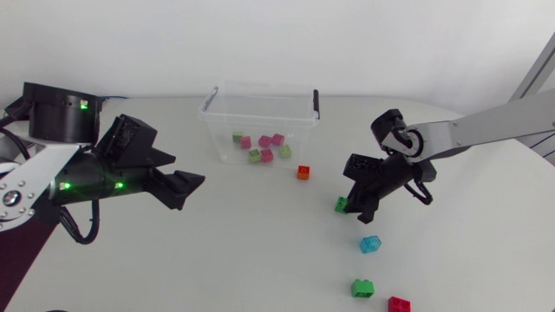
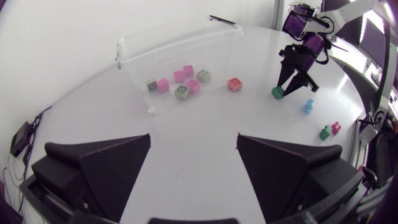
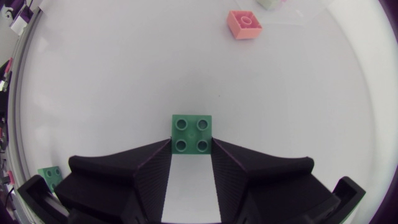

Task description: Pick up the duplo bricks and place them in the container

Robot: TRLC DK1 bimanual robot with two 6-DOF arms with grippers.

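Your right gripper [image 3: 191, 144] presses its fingers on both sides of a small green four-stud plastic brick [image 3: 191, 127] on the white table [image 1: 260, 251], at 5 o'clock from the clear plastic container [image 1: 209, 117]. Your left gripper [image 2: 193, 155] hangs wide apart at the table's 9 o'clock.

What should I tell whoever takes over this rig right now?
Left tool: open, empty, above the table short of the container.
Right tool: shut on a green brick, not yet lifted off the table.
Done: several bricks lie in the container.
Left: this green brick, the orange brick beside the container, then the blue brick, second green brick and red brick nearer the table's front edge.
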